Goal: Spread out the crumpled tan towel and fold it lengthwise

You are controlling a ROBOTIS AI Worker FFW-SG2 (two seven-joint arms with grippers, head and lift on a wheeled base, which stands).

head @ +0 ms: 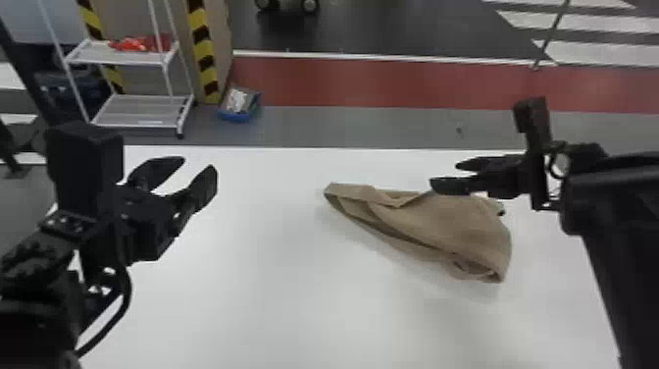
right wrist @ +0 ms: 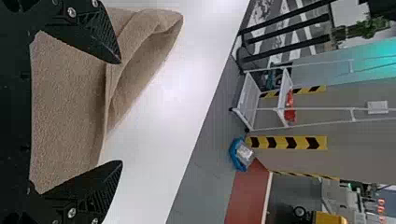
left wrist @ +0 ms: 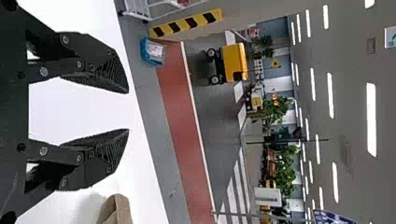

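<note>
A rumpled tan cloth towel (head: 451, 221) lies on the right part of the flat white table (head: 245, 294). Above that part, the black two-fingered right gripper (head: 443, 175) has its fingers apart; above the table's left, the matching left gripper (head: 199, 163) has its spread too.

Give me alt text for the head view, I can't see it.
A crumpled tan towel lies on a white table, right of center, the robot's open right fingers above its far edge. The open left fingers hover well away, at left.
</note>
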